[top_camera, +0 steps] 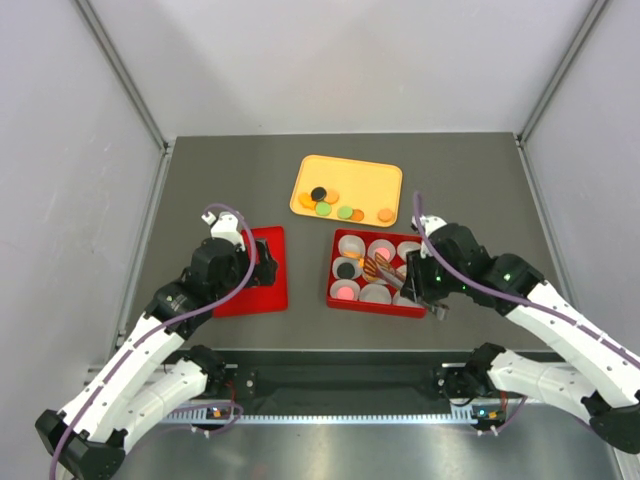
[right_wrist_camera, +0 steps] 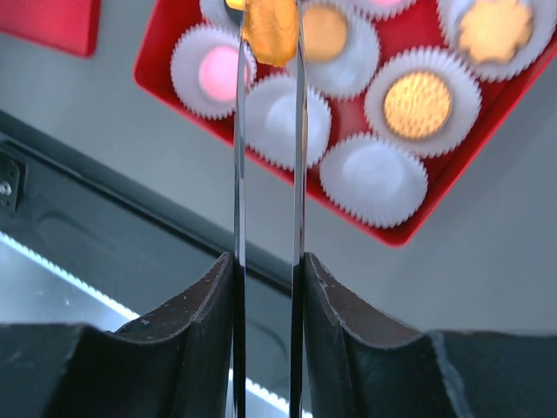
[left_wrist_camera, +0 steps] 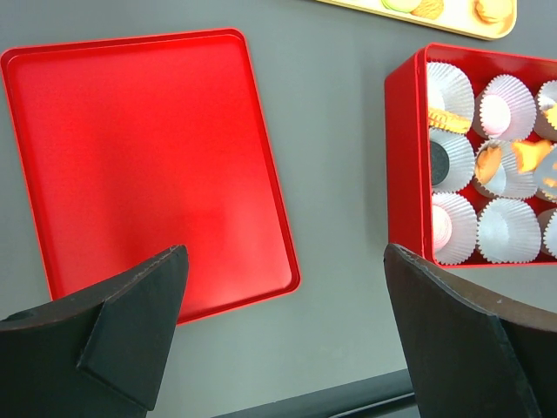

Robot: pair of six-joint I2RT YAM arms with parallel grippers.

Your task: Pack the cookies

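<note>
Placement step: right gripper (right_wrist_camera: pixel 268 35) jaws clamped on tongs (right_wrist_camera: pixel 266 174) pinching an orange cookie (right_wrist_camera: pixel 270 30) over red box (top_camera: pixel 338 298) of paper cups (right_wrist_camera: pixel 374 178). Left gripper (left_wrist_camera: pixel 287 322) jaws wide apart above red lid (left_wrist_camera: pixel 139 165). More cookies (top_camera: pixel 335 205) wait on yellow tray (top_camera: pixel 300 200) at 12 o'clock. Next: lower into an empty cup, release.

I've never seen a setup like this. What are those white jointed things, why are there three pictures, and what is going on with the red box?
The white jointed things are two robot arms bolted to a dark grey table. One picture looks down from above; the other two come from cameras on each wrist.

On the table lie a yellow tray of small round coloured cookies, a flat red lid and a red box filled with white paper cups.

The right gripper holds thin metal tongs, which pinch an orange cookie above the box. The left gripper hangs open over the lid, holding nothing.
</note>
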